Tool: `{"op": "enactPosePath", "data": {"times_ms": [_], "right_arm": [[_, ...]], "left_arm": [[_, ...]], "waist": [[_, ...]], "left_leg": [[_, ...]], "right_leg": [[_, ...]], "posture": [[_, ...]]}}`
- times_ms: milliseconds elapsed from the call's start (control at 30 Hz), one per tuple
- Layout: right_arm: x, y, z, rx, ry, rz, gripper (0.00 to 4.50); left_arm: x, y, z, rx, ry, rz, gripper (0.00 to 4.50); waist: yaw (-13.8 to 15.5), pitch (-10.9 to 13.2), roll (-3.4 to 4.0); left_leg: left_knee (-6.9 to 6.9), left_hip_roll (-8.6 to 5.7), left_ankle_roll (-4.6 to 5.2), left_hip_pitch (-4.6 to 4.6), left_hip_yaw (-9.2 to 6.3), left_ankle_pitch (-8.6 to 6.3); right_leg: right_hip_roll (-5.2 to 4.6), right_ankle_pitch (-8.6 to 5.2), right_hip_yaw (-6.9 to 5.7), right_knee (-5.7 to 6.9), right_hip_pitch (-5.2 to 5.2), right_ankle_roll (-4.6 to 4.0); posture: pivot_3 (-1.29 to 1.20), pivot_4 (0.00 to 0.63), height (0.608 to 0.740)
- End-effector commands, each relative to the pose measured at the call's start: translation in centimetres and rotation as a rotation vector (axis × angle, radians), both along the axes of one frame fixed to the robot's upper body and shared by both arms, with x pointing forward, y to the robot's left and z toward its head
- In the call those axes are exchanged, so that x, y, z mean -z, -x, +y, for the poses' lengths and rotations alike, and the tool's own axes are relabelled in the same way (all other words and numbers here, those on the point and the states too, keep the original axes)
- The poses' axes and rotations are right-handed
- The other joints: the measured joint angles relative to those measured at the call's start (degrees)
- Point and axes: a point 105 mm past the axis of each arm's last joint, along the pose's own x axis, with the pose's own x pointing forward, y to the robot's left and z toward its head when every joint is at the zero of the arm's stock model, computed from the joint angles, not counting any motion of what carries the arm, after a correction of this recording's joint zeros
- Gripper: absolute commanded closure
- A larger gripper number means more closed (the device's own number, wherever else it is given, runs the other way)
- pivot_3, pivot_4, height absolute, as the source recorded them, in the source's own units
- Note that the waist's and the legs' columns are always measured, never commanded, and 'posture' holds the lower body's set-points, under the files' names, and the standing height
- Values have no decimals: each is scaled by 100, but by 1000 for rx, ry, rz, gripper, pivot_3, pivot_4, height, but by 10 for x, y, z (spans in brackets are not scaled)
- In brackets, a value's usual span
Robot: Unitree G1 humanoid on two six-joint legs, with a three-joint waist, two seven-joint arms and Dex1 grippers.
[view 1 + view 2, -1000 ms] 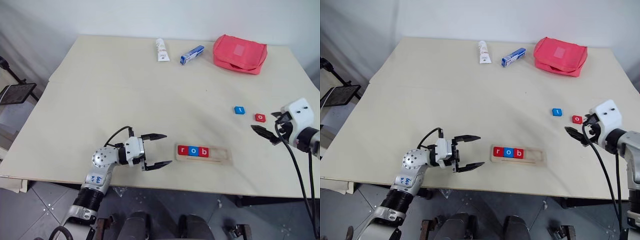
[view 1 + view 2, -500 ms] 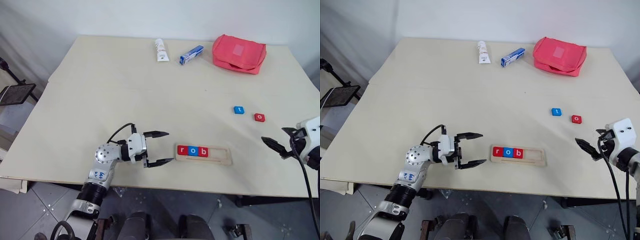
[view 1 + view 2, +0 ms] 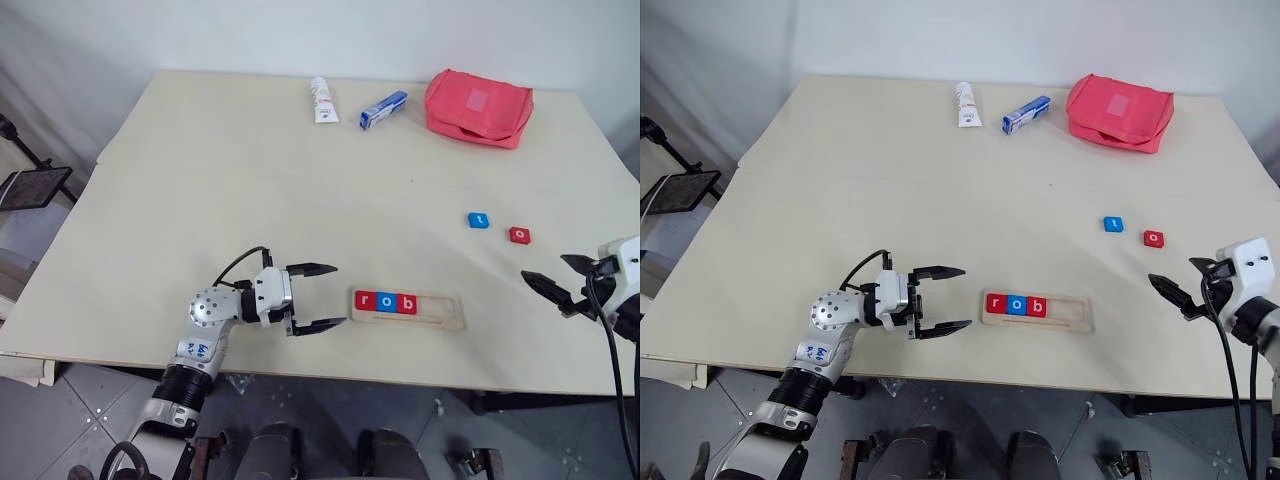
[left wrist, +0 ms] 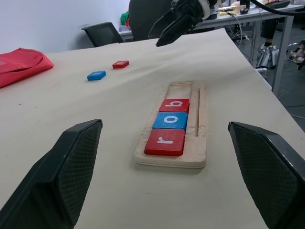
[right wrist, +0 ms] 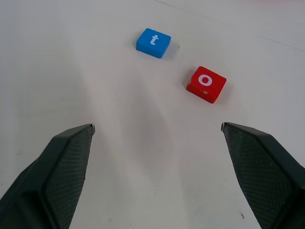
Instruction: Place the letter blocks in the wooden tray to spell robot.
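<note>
Wooden tray (image 3: 408,307) near table's (image 3: 240,170) front edge, flat pale wood w/ lengthwise groove. Holds red r (image 3: 365,300), blue o (image 3: 386,301), red b (image 3: 407,303) flush at left end; right end of groove bare. Blue t (image 3: 479,220) & red o (image 3: 519,235) loose on table toward right, apart, bare tabletop around them. Left gripper (image 3: 322,296) just left of tray, fingers spread, empty. Right gripper (image 3: 556,277) near right edge, fingers spread, empty. Red pouch (image 3: 478,106), white tube (image 3: 322,100), blue-white box (image 3: 384,109) along far edge.
</note>
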Motion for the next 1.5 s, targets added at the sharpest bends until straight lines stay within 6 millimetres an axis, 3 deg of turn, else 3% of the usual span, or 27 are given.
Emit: {"op": "enactPosePath", "data": {"times_ms": [33, 300, 533, 733, 967, 1333, 1500], "right_arm": [[-12, 2, 1, -2, -2, -47, 42], [-14, -15, 3, 47, -50, -50, 42], [0, -62, 6, 179, -107, -56, 42], [18, -90, 7, 274, -161, -53, 42], [26, -98, 1, 337, -152, -57, 42], [24, -101, 1, 345, -157, -85, 42], [36, -102, 1, 380, -179, -51, 42]], "left_arm": [[-8, 2, 0, 11, 13, -46, 0], [-8, 3, -1, 18, 12, -48, 0], [-8, 6, -4, 30, 11, -49, 0], [-8, 10, -4, 27, 11, -50, 0], [-9, 11, -2, 9, 11, -51, 0], [-9, 12, -2, 0, 15, -46, 0], [-9, 11, -3, 1, 14, -48, 0]], "waist": [[-2, 0, 0], [-7, 0, 0], [-44, -1, 1], [-22, -1, 3], [-37, -1, 3], [-74, -1, 3], [-132, -1, 3]], "left_leg": [[0, 0, 0, 0, 0, 0], [0, 0, 0, 0, 1, 0], [0, 4, -4, 5, 5, 2], [-2, 1, -4, 0, 3, 3], [-3, 1, -4, -1, -3, 3], [-4, 2, -4, 0, -2, 3], [-4, 3, -4, 0, -2, 3]], "right_leg": [[0, 0, 0, 0, 0, 0], [0, 0, 1, 0, -1, 0], [4, 0, 2, 3, -1, 0], [1, 0, 1, 7, -6, 0], [1, 0, -2, 8, -4, 0], [1, 0, 0, 8, -5, 0], [2, 0, 0, 8, -3, 0]], "posture": [[0, 150, 740], [0, 150, 740], [0, 150, 740], [0, 150, 740], [0, 150, 740], [0, 150, 740], [0, 150, 740]]}}
